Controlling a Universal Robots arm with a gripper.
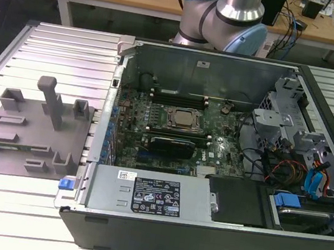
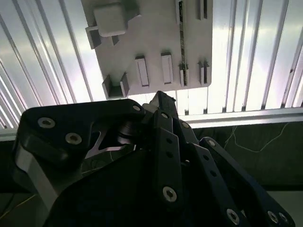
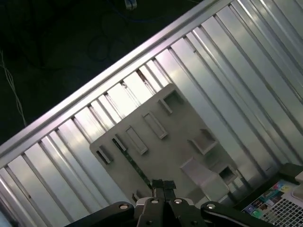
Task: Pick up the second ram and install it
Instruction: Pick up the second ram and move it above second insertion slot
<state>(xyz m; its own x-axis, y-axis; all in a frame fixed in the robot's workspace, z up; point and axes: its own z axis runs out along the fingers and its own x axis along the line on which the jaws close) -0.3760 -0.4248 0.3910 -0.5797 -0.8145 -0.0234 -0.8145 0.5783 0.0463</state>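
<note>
Hovering above thin green second ram (image 2: 181, 47) in blocky grey fixture (image 2: 151, 28), black gripper (image 2: 160, 100) clenched empty.

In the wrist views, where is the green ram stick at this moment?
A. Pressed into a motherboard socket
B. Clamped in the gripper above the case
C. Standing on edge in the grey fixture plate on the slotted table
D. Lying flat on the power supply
C: the second ram stands on edge in a slot of the grey fixture plate, and the gripper points at that plate.
</note>
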